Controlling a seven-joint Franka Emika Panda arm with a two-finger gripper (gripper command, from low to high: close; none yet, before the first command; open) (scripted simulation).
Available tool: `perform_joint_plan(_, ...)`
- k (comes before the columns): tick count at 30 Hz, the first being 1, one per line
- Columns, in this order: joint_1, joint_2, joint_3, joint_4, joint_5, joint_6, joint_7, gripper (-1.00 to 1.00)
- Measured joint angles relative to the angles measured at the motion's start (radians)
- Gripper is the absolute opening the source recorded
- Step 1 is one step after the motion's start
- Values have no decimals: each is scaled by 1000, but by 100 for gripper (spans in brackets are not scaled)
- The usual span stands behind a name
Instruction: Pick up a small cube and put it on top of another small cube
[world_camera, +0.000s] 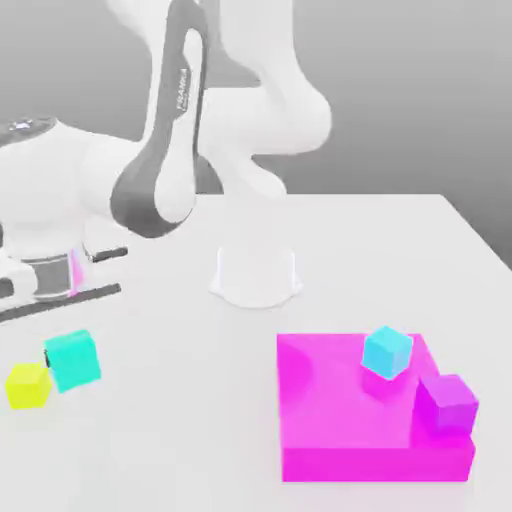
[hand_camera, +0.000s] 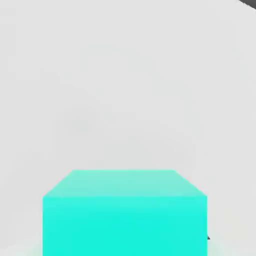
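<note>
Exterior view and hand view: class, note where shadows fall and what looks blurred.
Exterior view: the sky-blue cube casts a darker patch on the magenta block; the arm looks smeared. Hand view: the turquoise cube is evenly lit with a brighter top.

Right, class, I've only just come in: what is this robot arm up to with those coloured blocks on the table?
A white robot arm leans over the white table towards the exterior view's left. There it holds a small turquoise-green cube up near a small bright yellow cube; the hand view looks closely at the turquoise one. It is not yet on the yellow cube. On the exterior view's right, a sky-blue cube rests on a large magenta block, with a purple cube at its corner.
</note>
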Motion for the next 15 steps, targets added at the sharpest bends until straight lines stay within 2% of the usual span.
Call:
perform_joint_plan(2, -45, 1, -33, 20, 5, -16, 69, -100)
perform_joint_plan(5, -59, 45, -18, 32, 63, 11, 53, -100)
perform_joint_plan(12, -156, 198, 117, 47, 284, 112, -103, -100)
perform_joint_plan(13, -167, 211, 132, 48, 301, 120, -116, 100)
perform_joint_plan(15, -167, 211, 132, 48, 301, 120, -116, 100)
